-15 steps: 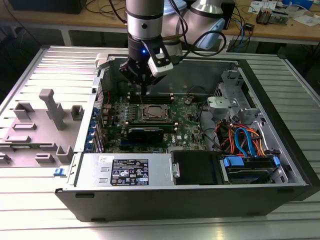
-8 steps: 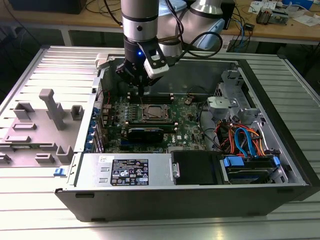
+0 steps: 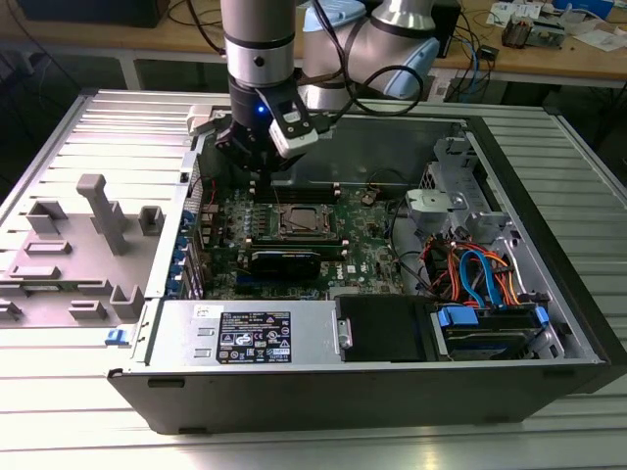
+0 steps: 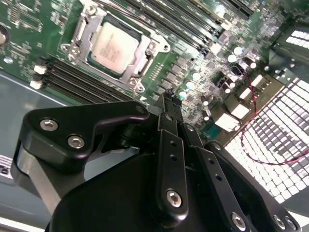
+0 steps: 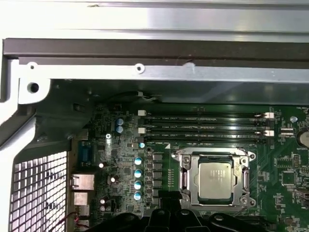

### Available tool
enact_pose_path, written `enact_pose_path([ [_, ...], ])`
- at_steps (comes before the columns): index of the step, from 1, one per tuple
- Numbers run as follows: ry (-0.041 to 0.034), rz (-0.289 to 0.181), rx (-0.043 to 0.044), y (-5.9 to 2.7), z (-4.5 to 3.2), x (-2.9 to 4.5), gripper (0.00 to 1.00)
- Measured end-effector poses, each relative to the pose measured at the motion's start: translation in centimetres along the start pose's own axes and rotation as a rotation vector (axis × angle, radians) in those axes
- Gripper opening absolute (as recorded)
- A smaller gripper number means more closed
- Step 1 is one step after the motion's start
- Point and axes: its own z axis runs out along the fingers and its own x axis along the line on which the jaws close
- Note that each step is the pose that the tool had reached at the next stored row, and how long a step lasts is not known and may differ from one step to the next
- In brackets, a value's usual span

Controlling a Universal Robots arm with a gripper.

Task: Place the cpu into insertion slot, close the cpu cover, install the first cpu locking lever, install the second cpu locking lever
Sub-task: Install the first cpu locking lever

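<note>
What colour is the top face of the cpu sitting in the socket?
Matte silver-grey. The cpu shows best in the second wrist view.

the cpu is showing a matt silver-grey metal top; the cpu cover is gleaming as smooth, bare, shiny metal.

Silver arm, blue light, black cable; black fingers, silver screws.

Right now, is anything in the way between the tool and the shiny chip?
Nothing visible is. In the second wrist view the tool hangs apart from the chip, with just open space over the green board between them. The chip already sits flat inside a metal frame.
</note>
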Motion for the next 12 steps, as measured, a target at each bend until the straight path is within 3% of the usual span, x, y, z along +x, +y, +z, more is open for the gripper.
enact_pose_path([
  [8,-0.0041,-0.005,-0.0004,0.16,0.54,0.51,0.11],
  [12,-0.0047,-0.014,-0.0007,1.0,0.76,0.49,0.11],
])
